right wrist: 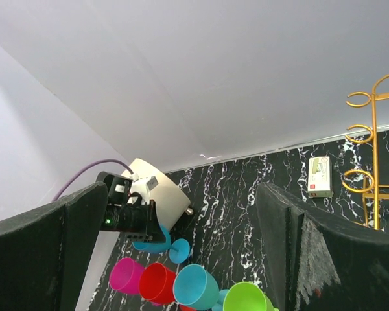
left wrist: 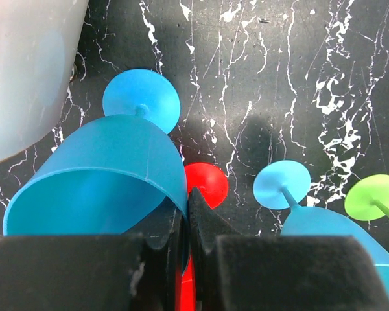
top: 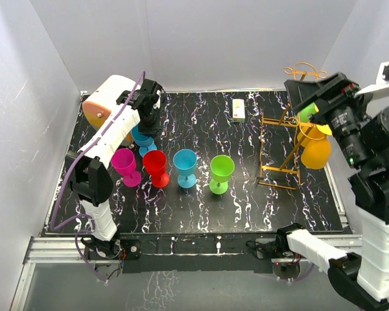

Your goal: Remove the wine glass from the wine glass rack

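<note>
While the left claw [left wrist: 188, 227] pinched a blue glass [left wrist: 97, 175], the wide-spread right claw [right wrist: 185, 194] by the wine glass rack [right wrist: 375, 162] could have bumped it over.

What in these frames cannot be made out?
- Top view: how the yellow glass hangs on the wine glass rack; the right arm covers that spot.
- Right wrist view: the rack is cut off by the right edge; no glass on it shows.
- Left wrist view: the blue glass, its near rim behind the left gripper.
</note>
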